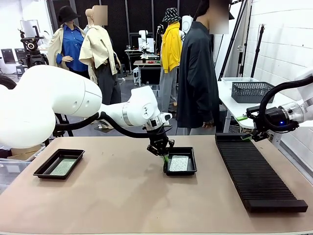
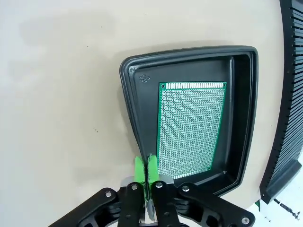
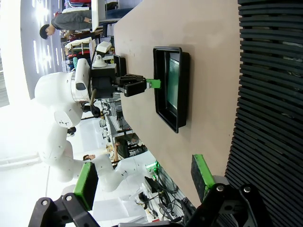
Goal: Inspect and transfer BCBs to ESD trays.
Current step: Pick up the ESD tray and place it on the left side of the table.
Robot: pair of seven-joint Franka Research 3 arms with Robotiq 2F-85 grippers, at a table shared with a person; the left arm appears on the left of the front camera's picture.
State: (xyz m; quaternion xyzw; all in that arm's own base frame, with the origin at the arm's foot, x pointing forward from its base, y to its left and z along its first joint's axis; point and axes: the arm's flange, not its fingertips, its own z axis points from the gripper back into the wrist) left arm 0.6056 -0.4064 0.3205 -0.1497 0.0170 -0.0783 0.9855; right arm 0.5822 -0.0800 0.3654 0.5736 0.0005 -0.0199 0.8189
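Left gripper point(image 2: 146, 166) pinched on middle tray's rim point(image 2: 130, 101), green board point(image 2: 191, 127) inside.

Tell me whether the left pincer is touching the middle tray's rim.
Touching: the left wrist view shows the left pincer shut, its green pads pinching the tray rim between them.

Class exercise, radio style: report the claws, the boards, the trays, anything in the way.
Left claw shut on middle tray rim. Right claw open, idle above rack. One board per tray; second tray left. Nothing in the way.
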